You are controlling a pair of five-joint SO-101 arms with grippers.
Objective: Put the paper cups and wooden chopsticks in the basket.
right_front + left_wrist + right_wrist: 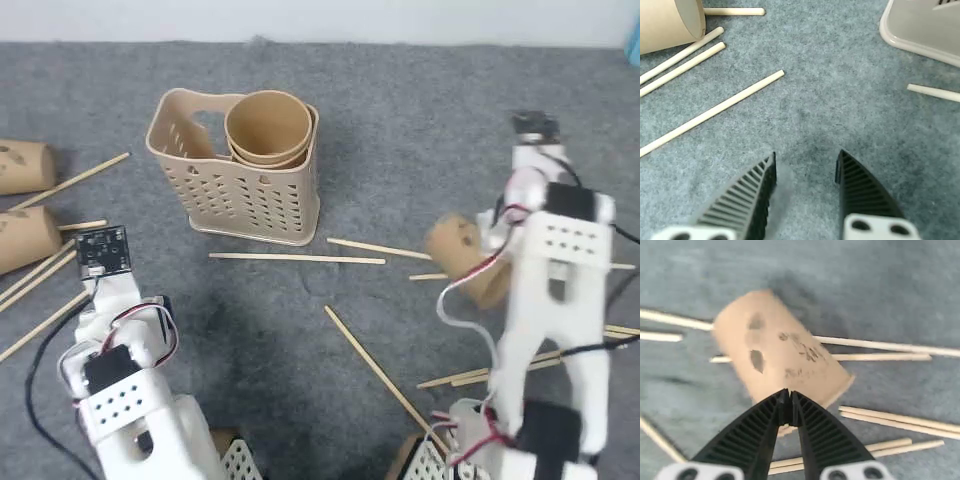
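A tan basket (240, 195) stands at the back middle with two nested paper cups (268, 125) inside. My right gripper (790, 394) is shut on the rim of another paper cup (780, 357), which tilts above the carpet at the right (462, 255). My left gripper (805, 162) is open over bare carpet at the front left. Ahead of it are a lying paper cup (667, 22), several wooden chopsticks (715, 110) and the basket's corner (925, 30). Two cups (25, 165) (25, 238) lie at the left edge.
Loose chopsticks are scattered on the grey carpet: one long one (296, 258) in front of the basket, one diagonal (380, 372) in the middle, and several under and beside the right arm (890, 346). The right arm (555, 330) stands tall at the right.
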